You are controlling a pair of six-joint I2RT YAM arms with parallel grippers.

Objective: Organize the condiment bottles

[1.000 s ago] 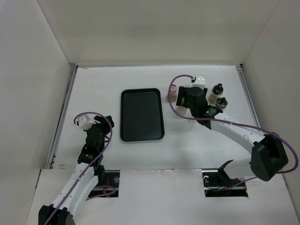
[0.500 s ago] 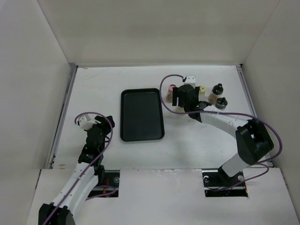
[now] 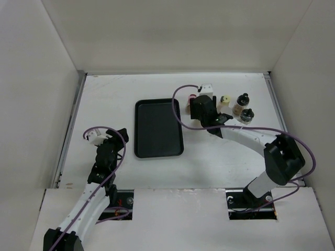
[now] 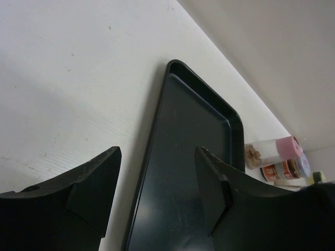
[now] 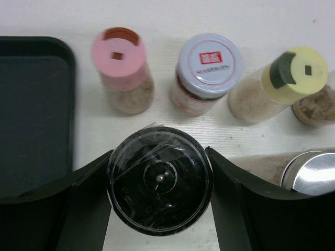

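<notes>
My right gripper (image 5: pixel 159 154) is shut on a black-capped bottle (image 5: pixel 159 188), seen from above, just right of the black tray (image 5: pixel 31 104). Beyond it stand a pink-capped bottle (image 5: pixel 119 52), a lavender-capped bottle (image 5: pixel 209 58) and a pale-yellow-capped bottle (image 5: pixel 296 76). A shiny-capped bottle (image 5: pixel 311 175) lies at the right. In the top view the right gripper (image 3: pixel 201 109) sits beside the pink-capped bottle (image 3: pixel 192 97), with the yellow-capped bottle (image 3: pixel 226 99) and two black-capped bottles (image 3: pixel 242 98) (image 3: pixel 247 114) further right. My left gripper (image 4: pixel 157 183) is open and empty, over the table, left of the tray.
The black tray (image 3: pixel 158 128) lies mid-table with nothing in it. White walls close in the table on the left, back and right. The left arm (image 3: pixel 107 144) rests near the front left. A purple cable loops over the right arm.
My right gripper has moved slightly left, still beside the pink-capped bottle near the tray's right edge. The left arm has not moved.
</notes>
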